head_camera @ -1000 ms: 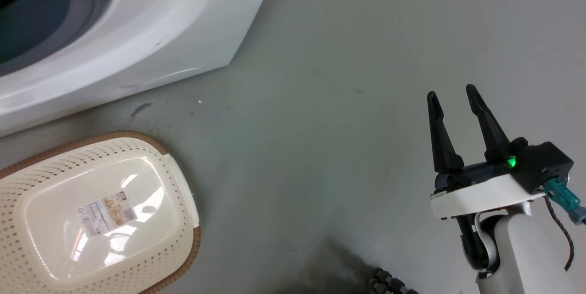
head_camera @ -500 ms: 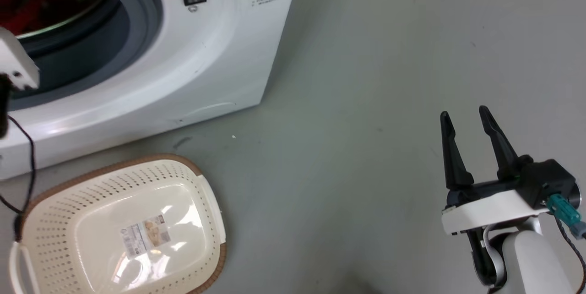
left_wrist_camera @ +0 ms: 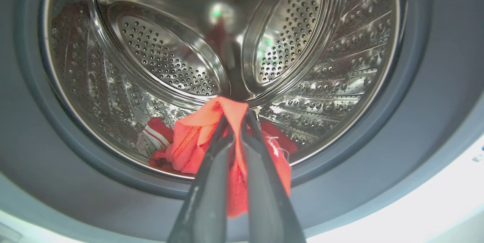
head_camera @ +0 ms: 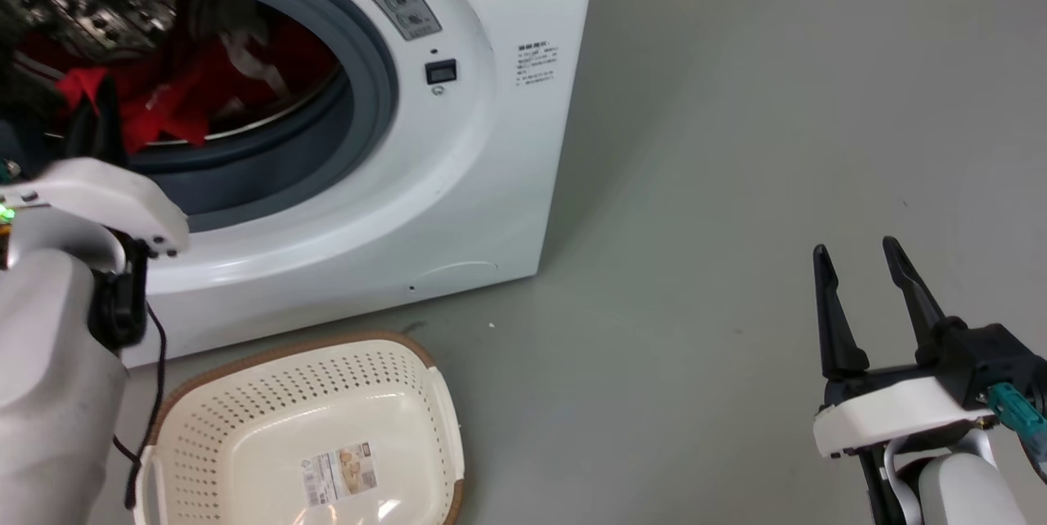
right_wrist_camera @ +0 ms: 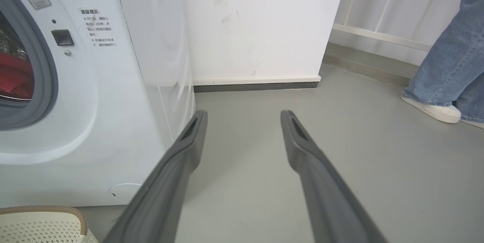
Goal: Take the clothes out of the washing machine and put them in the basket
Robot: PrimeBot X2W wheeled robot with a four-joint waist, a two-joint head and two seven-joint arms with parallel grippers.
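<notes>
My left pincer (left_wrist_camera: 237, 119) pinches a red garment (left_wrist_camera: 187, 140) inside the drum (left_wrist_camera: 162, 57) for transfer to the basket (head_camera: 245, 402); right pincer (head_camera: 856, 249) spread, idle.

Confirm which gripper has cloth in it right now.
The left gripper: it is shut on a red garment at the washing machine opening. The right gripper is open above the floor, gripping nothing.

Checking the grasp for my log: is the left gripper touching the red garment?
Touching. The left wrist view shows the left gripper shut on a fold of the red garment, cloth pinched between its fingers.
</notes>
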